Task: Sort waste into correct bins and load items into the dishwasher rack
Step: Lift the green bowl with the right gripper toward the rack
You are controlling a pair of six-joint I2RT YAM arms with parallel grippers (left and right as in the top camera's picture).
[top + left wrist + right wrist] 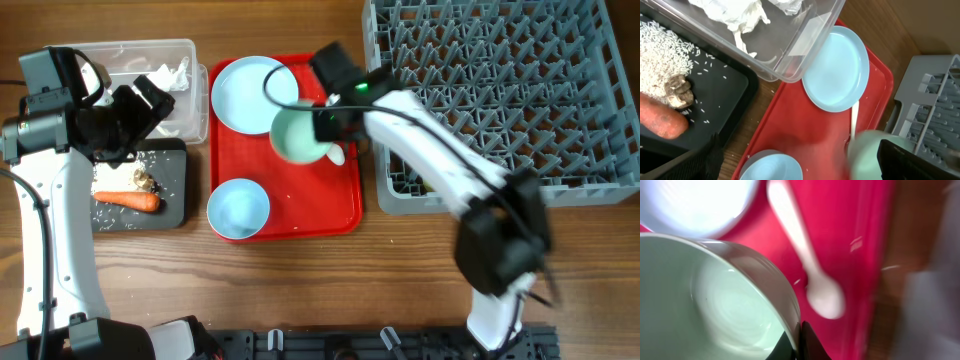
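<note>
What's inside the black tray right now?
An orange carrot, a small brown food scrap and loose white rice grains lie in the black tray. From overhead, the left arm covers its far edge.

Wooden table (420,260), clear tub (186,47), black tray (172,197), red tray (315,200), grey rack (590,190)

The near-right corner of the flat red plastic serving tray (315,205) lies bare. Its far half is crowded by a round pale blue plate (250,92), a pale green bowl (296,138) and a white robot arm (430,150) overhead. A light blue bowl (238,208) fills the near-left corner, and a grey plastic grid crate (500,90) walls the right side.
</note>
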